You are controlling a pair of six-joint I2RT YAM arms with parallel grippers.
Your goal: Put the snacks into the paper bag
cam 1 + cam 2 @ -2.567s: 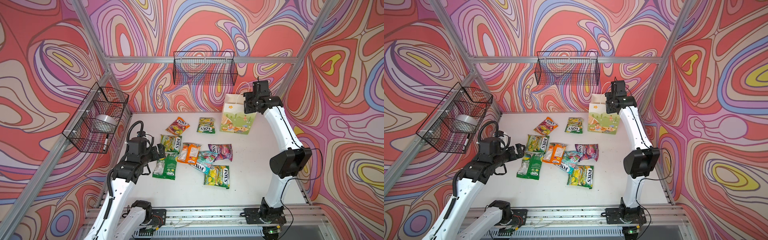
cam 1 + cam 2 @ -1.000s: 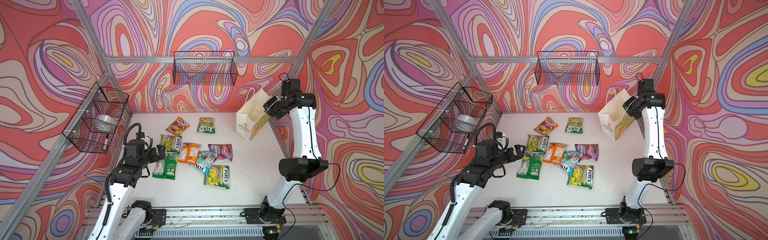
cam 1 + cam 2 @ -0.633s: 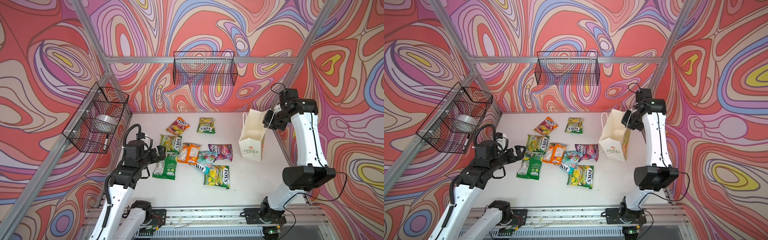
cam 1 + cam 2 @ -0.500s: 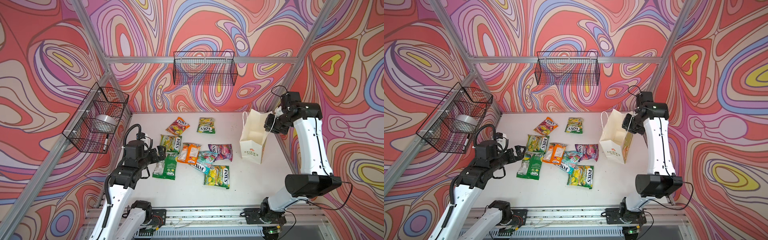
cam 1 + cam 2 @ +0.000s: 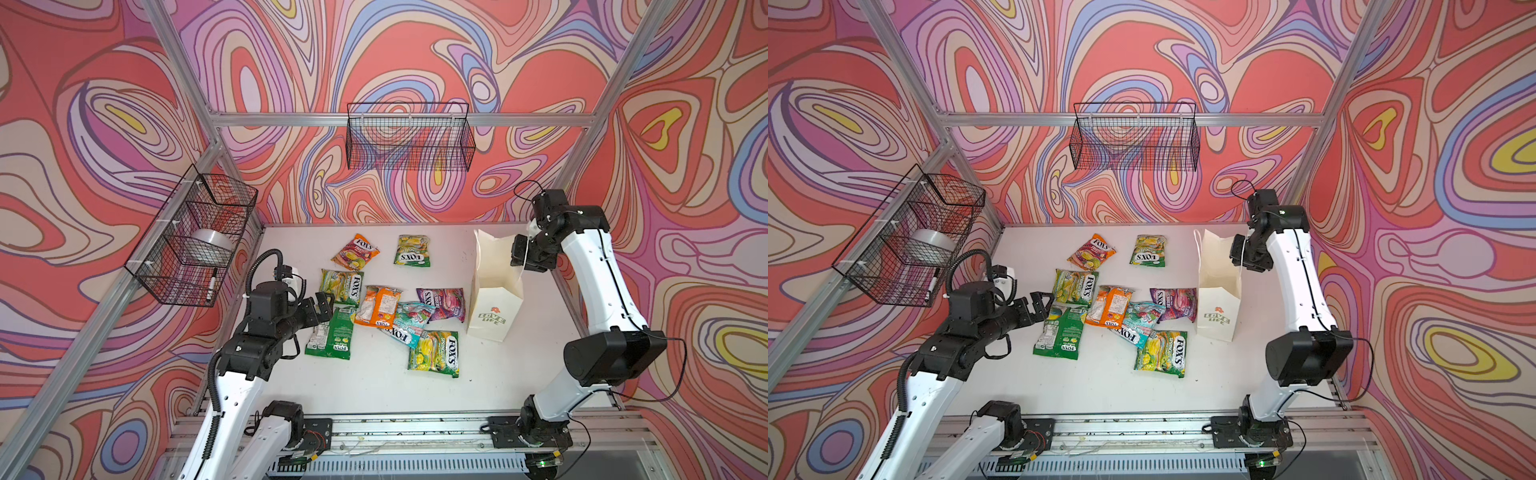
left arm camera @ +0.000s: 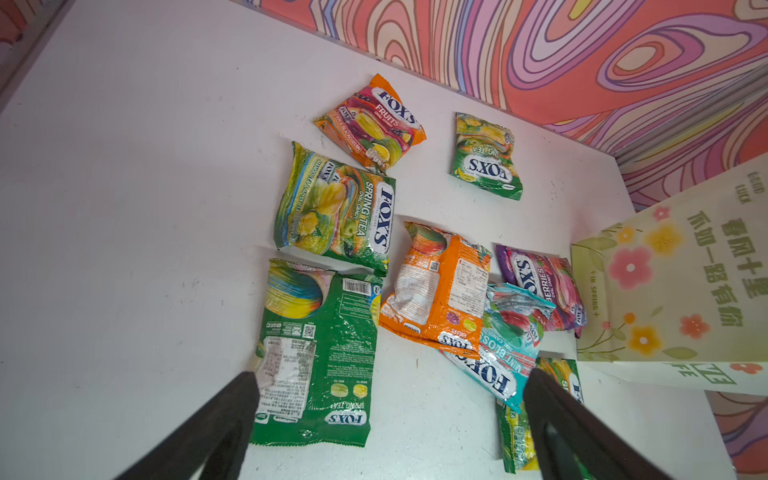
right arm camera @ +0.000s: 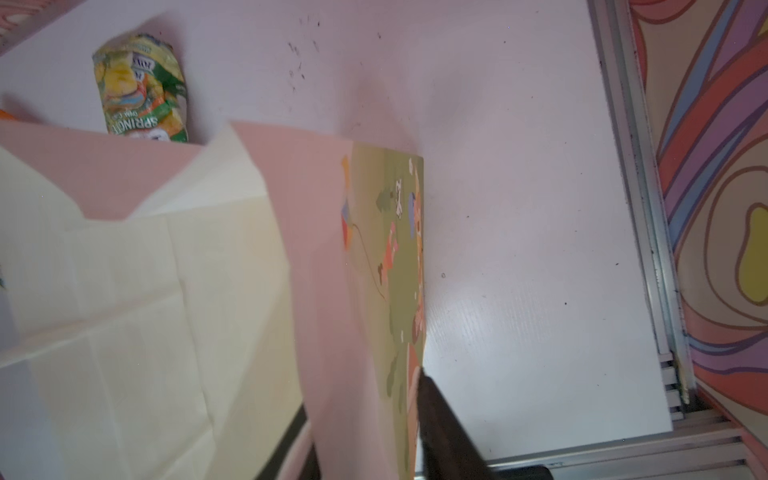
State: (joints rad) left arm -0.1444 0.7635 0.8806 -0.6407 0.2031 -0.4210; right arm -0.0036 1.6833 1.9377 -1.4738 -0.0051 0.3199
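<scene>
Loosely — right tool (image 7: 361,392) straddles paper bag (image 7: 386,257) wall.

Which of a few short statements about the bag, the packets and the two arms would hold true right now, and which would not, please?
1. The paper bag stands upright on the table. True.
2. The left gripper holds a packet. False: its jaws are wide open and empty, near the dark green packet.
3. The right gripper is clear of the bag. False: its jaws straddle the bag's wall at the rim.
4. The teal packet overlaps the purple packet. True.
5. Every packet lies face up. False: the dark green packet and the middle orange packet show their printed backs.
</scene>
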